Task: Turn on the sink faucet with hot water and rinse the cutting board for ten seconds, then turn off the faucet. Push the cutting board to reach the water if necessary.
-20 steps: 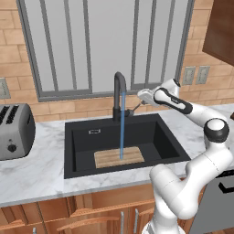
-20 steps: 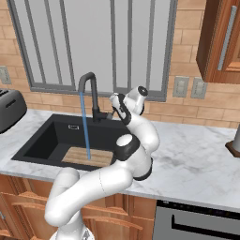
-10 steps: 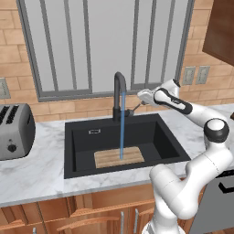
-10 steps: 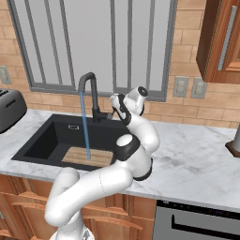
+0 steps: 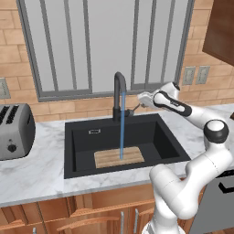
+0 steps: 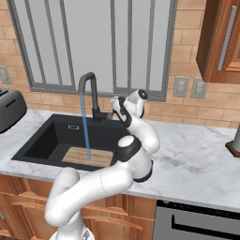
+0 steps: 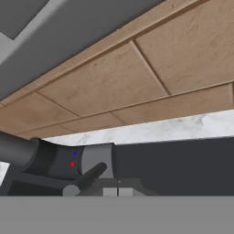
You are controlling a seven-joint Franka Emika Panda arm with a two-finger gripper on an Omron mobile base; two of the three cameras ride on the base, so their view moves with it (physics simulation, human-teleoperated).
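Observation:
Water (image 5: pixel 121 132) runs in a thin blue stream from the black gooseneck sink faucet (image 5: pixel 119 90) onto the light-wood cutting board (image 5: pixel 119 157), which lies flat at the front of the black sink (image 5: pixel 78 151). My gripper (image 5: pixel 140 98) is shut and empty, just right of the faucet and slightly above its small grey lever (image 5: pixel 133 109). From the right base, the gripper (image 6: pixel 113 103) hovers beside the faucet (image 6: pixel 89 86), and the water (image 6: pixel 86 129) lands on the board (image 6: pixel 89 157). The hand view has the shut gripper (image 7: pixel 118 192) right by the lever (image 7: pixel 89 176) and faucet base (image 7: pixel 45 158).
A grey toaster (image 5: pixel 13 132) stands on the marble counter left of the sink. A brick wall with a window runs behind the faucet, with outlets (image 5: pixel 195 75) at the right. A dark object (image 6: pixel 234 140) sits at the counter's far right under a wooden cabinet (image 6: pixel 220 42).

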